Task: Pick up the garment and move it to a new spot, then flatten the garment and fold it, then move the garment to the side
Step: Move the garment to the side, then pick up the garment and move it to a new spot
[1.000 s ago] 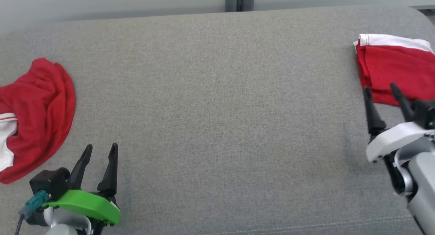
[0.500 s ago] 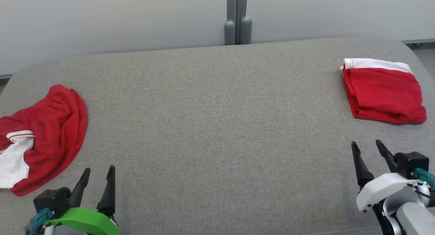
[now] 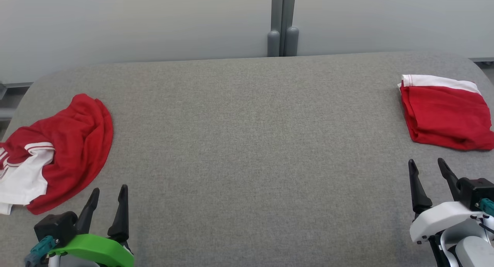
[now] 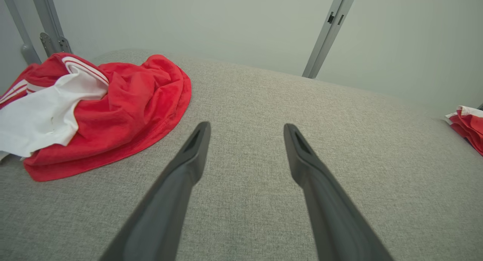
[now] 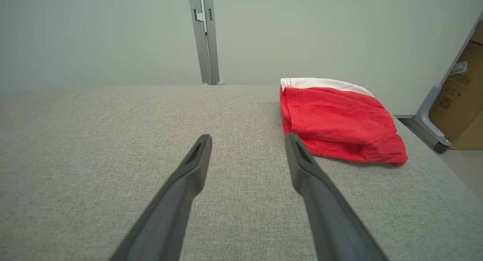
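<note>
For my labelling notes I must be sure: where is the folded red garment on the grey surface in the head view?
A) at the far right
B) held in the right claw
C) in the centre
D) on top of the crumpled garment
A: the folded garment lies flat at the far right of the surface, beyond the right claw and not touching it.

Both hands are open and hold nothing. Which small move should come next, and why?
Probably the left hand should reach toward the crumpled garment, ahead and to its left, and lower onto its near red edge. That garment lies bunched up, while the folded garment at the right looks finished; the left hand is open and the nearer one.
</note>
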Controlling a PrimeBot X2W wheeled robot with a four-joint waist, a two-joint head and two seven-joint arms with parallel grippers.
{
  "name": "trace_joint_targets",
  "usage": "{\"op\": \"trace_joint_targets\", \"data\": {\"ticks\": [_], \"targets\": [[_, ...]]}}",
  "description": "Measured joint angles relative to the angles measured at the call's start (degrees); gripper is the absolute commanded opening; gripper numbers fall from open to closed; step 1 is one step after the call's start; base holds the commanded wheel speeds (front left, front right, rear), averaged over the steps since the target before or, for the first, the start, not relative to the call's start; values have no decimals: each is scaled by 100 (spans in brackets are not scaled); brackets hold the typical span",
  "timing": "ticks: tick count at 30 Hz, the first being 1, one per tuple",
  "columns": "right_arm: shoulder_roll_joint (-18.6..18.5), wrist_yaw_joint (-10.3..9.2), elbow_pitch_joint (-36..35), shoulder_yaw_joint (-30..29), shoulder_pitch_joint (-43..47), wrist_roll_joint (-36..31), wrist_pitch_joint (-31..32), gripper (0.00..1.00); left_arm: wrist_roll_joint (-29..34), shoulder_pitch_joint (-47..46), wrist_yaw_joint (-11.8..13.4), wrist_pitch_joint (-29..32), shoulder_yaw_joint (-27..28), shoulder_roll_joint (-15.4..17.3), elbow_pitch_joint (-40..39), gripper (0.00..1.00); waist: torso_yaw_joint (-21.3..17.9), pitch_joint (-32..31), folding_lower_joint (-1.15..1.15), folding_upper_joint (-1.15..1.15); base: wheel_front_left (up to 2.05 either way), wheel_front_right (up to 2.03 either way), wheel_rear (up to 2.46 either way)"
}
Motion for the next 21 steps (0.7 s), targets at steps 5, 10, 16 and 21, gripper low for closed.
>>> {"op": "trace_joint_targets", "data": {"ticks": [5,10,16,21], "targets": [[75,0,-159,-63,126,-100,0,100,34,-2,-2,0,30,-46,-22,100,145,0,0,0,0,0,0],[187,0,-296,59,172,-199,-1,100,99,-2,-7,0,62,-84,-27,100,381,10,0,0,0,0,0],[275,12,-374,398,158,-365,0,100,114,20,2,0,378,-165,-89,100,767,19,0,0,0,0,0],[353,164,-364,676,109,-456,0,100,116,266,58,-1,628,-238,-148,100,1126,14,0,0,0,0,0]]}}
